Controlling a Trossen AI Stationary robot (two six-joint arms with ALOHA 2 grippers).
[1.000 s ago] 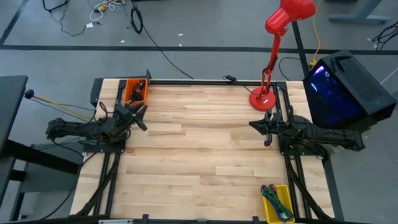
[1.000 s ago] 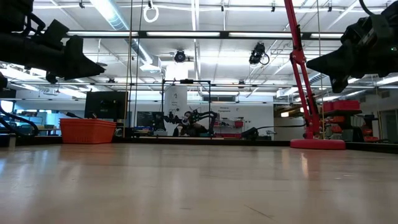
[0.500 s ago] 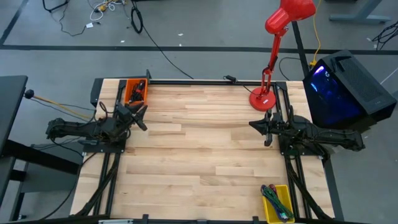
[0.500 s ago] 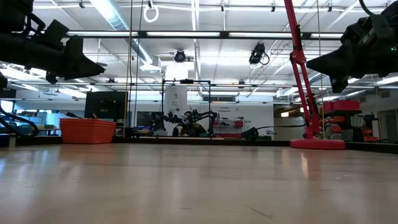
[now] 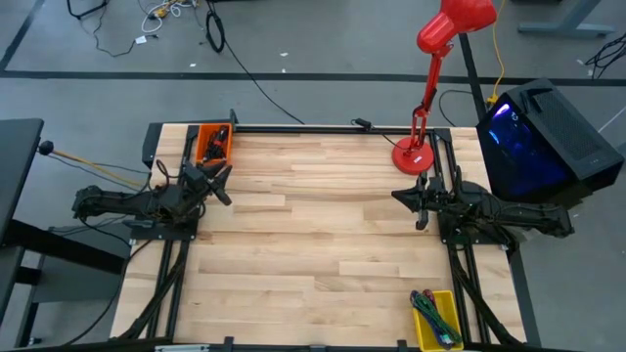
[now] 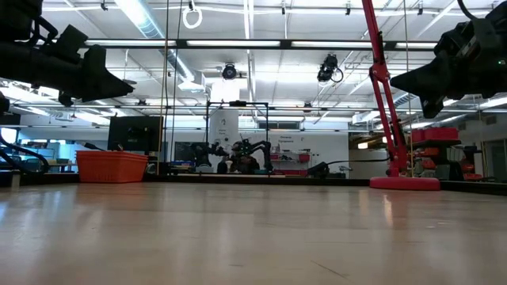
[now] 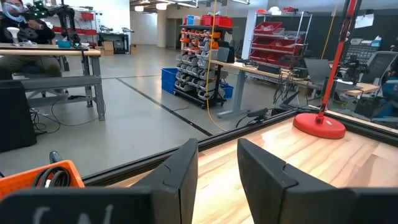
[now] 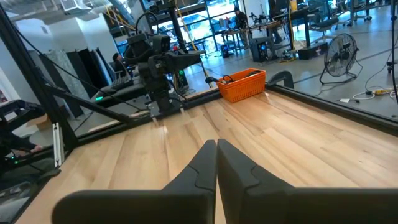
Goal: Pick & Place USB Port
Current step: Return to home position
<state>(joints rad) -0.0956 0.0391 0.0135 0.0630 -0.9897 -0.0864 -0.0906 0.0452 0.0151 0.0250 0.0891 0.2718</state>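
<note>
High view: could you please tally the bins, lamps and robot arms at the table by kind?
Bins: 2, the orange bin and the yellow bin
Lamps: 1, the red lamp
Robot arms: 2, the left arm and the right arm
Total: 5

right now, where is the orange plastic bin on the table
In the high view the orange plastic bin sits at the top-left corner of the wooden table, just beyond the left gripper, with black cables inside.
</note>
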